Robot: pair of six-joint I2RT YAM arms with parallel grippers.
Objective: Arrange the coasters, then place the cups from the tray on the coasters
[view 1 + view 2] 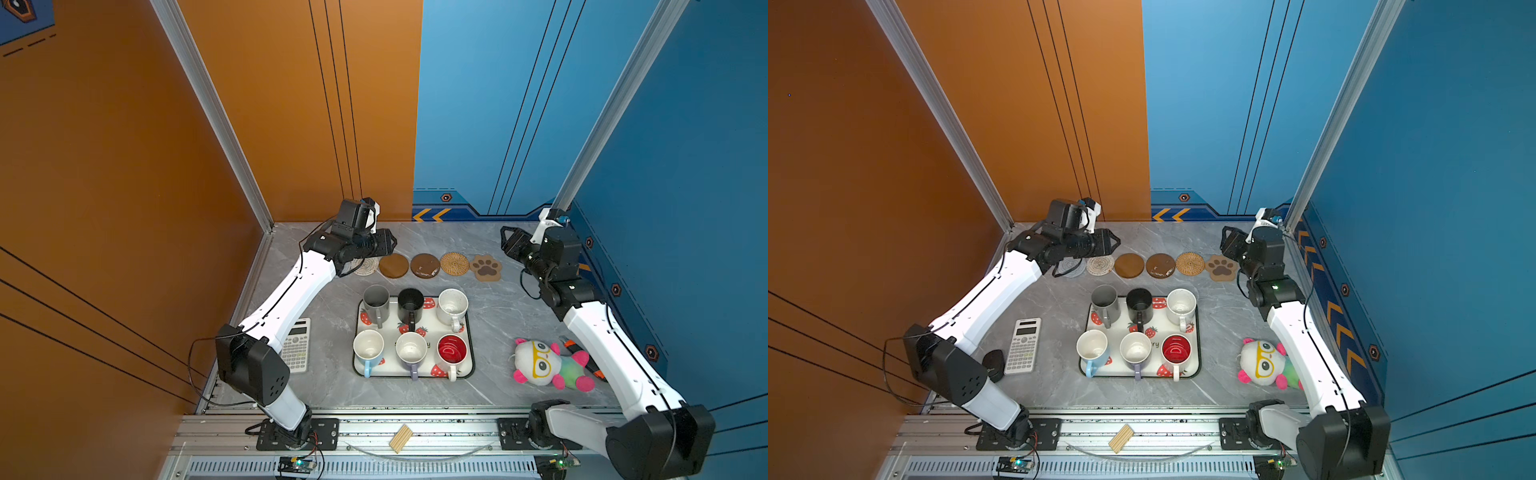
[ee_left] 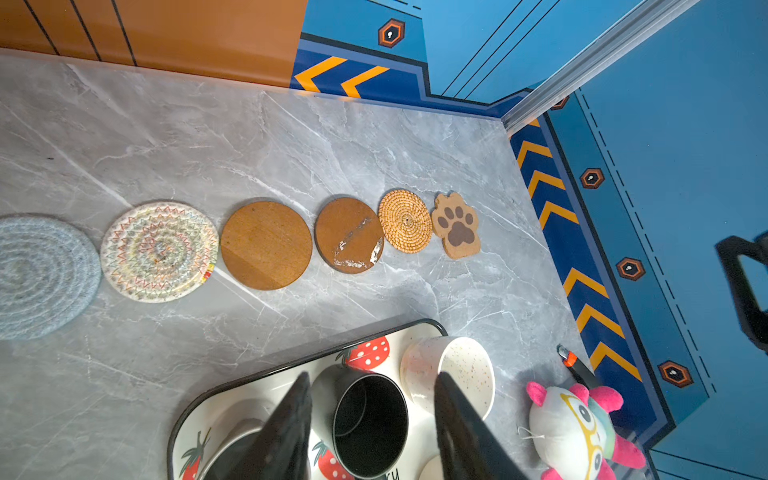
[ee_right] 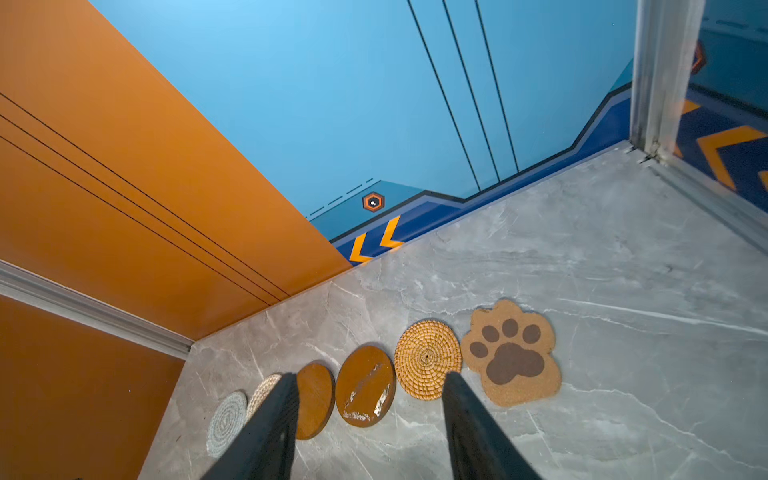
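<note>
Six coasters lie in a row near the back wall: grey woven (image 1: 1069,269), cream woven (image 1: 1100,264), two brown discs (image 1: 1128,266) (image 1: 1160,266), tan rattan (image 1: 1190,263) and the paw shape (image 1: 1221,268). In front of them the tray (image 1: 470,368) holds six cups: grey (image 1: 376,301), black (image 1: 410,305), speckled white (image 1: 453,305), blue (image 1: 368,347), lilac (image 1: 411,349) and red-inside (image 1: 452,351). My left gripper (image 1: 392,243) hangs open and empty above the row's left end. My right gripper (image 1: 505,241) hangs open and empty just right of the paw coaster.
A calculator (image 1: 297,345) lies left of the tray beside my left arm. A plush toy (image 1: 548,365) and an orange-black pen (image 1: 582,357) lie at the right by my right arm. A small wooden block (image 1: 401,437) rests on the front rail. Walls stand close behind the coasters.
</note>
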